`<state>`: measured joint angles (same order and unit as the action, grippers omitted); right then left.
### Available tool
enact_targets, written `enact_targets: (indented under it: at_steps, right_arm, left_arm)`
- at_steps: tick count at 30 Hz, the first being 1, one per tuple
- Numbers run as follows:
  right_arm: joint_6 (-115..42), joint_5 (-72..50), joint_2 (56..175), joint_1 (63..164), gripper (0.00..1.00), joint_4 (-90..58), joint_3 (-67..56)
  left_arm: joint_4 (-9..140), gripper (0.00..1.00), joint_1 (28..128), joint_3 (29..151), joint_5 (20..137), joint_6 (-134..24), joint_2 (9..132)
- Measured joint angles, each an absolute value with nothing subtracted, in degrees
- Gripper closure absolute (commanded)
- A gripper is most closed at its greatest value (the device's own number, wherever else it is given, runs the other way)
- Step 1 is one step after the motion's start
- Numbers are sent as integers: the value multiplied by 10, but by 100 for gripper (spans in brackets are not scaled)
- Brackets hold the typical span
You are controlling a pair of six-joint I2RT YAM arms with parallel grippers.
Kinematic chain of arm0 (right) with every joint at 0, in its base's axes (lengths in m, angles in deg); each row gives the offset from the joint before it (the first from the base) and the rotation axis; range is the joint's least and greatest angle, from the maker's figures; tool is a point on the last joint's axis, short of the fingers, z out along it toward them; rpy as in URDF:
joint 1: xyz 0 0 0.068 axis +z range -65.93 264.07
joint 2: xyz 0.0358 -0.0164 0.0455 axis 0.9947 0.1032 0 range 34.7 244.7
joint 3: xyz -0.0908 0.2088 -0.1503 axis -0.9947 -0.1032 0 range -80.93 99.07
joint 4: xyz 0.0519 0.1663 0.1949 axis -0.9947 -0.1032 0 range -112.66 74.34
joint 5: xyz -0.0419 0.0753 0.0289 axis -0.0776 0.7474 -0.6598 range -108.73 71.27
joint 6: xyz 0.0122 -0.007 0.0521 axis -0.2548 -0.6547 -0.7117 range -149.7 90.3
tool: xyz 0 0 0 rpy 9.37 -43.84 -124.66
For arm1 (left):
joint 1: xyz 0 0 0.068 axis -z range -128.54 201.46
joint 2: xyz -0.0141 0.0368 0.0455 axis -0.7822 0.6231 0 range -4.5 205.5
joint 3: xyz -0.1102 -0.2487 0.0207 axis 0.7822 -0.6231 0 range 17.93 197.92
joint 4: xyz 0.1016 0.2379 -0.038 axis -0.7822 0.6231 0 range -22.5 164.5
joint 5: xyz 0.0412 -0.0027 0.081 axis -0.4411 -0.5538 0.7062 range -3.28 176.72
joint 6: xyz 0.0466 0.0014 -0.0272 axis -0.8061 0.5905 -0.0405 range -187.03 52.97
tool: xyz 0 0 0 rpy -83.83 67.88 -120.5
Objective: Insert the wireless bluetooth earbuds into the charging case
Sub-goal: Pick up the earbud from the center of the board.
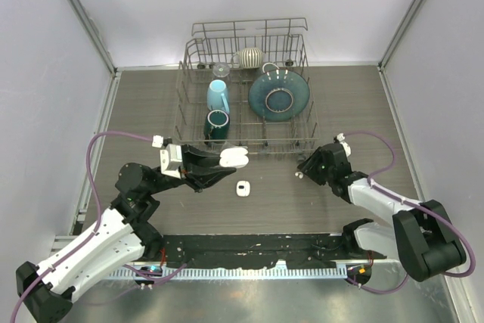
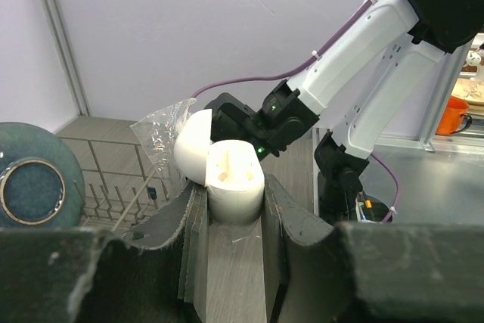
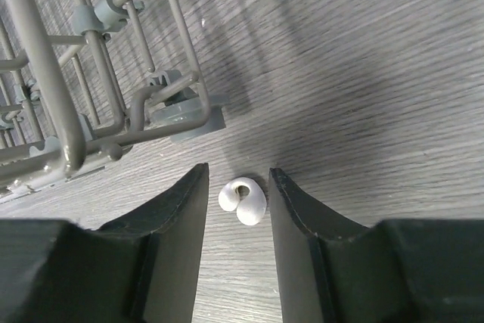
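Item 1, earbud (image 3: 243, 200): one in view. It lies flat on the table (image 1: 144, 111), at lower centre of the right wrist view and just below the rack's (image 1: 296, 49) near corner. Its long axis slants from upper left to lower right. I cannot tell stem from head.

Item 2, right gripper (image 3: 238, 173): the fingers are spread, one on each side of the earbud, with a gap showing on both sides.

Item 3, case (image 2: 240, 175): one, pinched by the left gripper (image 2: 233, 203) at centre of the left wrist view and raised off the table. It stands upright with its mouth up and its lid swung open to the left. Whether its slots are filled I cannot tell.

Item 4, second case (image 1: 243, 187): one, on the table at centre of the top view, just below the held one.

Item 5, rack, upper centre of the top view, holds:
- one teal plate (image 1: 278, 94)
- one light blue cup (image 1: 218, 96)
- one dark green cup (image 1: 217, 122)
- one glass (image 1: 220, 71)
- one striped round vessel (image 1: 249, 57)

Labels: none that I can read.
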<state>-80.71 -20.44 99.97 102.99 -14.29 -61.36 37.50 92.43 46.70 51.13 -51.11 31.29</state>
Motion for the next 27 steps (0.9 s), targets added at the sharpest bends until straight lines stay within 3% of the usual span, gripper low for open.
enact_targets:
  at_steps: [9, 16, 24, 27]
  right_arm:
    - [-806, -181, 995, 1030, 65, -109, -636]
    - [-792, -150, 974, 1030, 78, -112, -656]
    - [-780, -131, 975, 1030, 79, -107, -659]
    - [-778, -130, 977, 1032, 86, -105, -659]
  left_arm:
    - [375, 100, 924, 467, 511, -511, 316]
    - [374, 100, 924, 467, 511, -510, 320]
    - [373, 100, 924, 467, 511, -508, 320]
    - [373, 100, 924, 467, 511, -506, 319]
